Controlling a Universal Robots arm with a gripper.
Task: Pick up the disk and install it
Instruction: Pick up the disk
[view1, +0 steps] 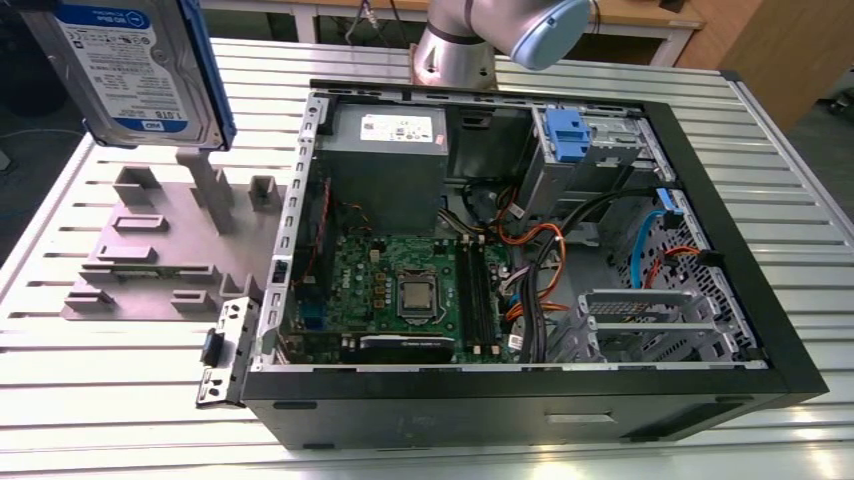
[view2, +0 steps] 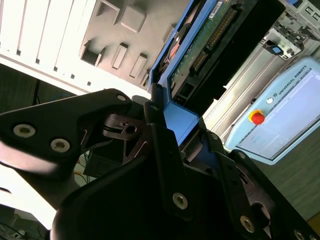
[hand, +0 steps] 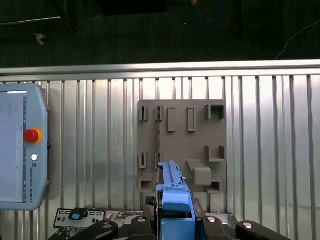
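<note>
The disk (view1: 140, 70), a silver drive with a white-and-blue label and a blue carrier frame, hangs upright in the air at the exterior view's upper left. It is clear of the grey holder (view1: 160, 250) below it. In the second wrist view my gripper (view2: 186, 134) is shut on the disk's blue carrier end (view2: 182, 117), a black finger (view2: 159, 135) on each side, and the disk's green circuit board (view2: 210, 45) faces the camera. The first wrist view has the disk (hand: 172, 190) edge-on, held in the gripper (hand: 174, 216) above the grey holder (hand: 182, 145).
An open computer case (view1: 747, 330) lies on the slatted metal table (view1: 120, 400), with a motherboard (view1: 400, 290), cables and a drive bay with a blue tab (view1: 567, 135) at its far end. The arm's base (view1: 461, 55) stands behind the case. A teach pendant (hand: 22, 145) lies on the table.
</note>
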